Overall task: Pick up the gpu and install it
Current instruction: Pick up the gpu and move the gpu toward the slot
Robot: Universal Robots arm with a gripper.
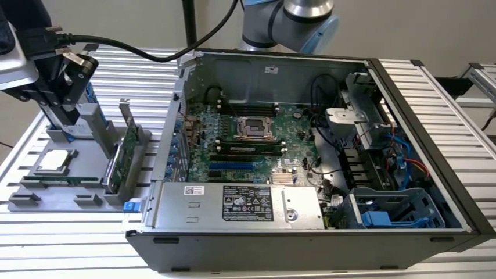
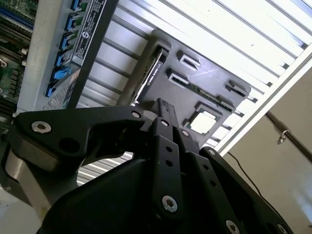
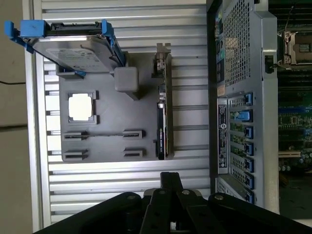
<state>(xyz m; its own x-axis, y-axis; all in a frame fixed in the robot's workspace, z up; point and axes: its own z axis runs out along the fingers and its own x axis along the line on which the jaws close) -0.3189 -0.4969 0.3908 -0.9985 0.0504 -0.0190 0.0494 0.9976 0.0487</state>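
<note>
- A black robot gripper hangs in the air over the tray end of the slatted aluminium table; in both wrist views its fingers look pressed together, with nothing between them; it touches nothing
- The gpu, a thin flat card with a green circuit board face and a silver end bracket, stands on its long edge in a slot along the edge of the grey moulded tray nearest the computer; the first wrist view shows it edge-on, well apart from the gripper
- 1 silver hard drive with blue rails stands at a tray corner away from the computer; a square silver processor chip lies flat beside it; a narrow green memory stick sits near the tray's opposite edge
- The open black tower computer case lies on its side just beside the tray, its green motherboard facing up
</note>
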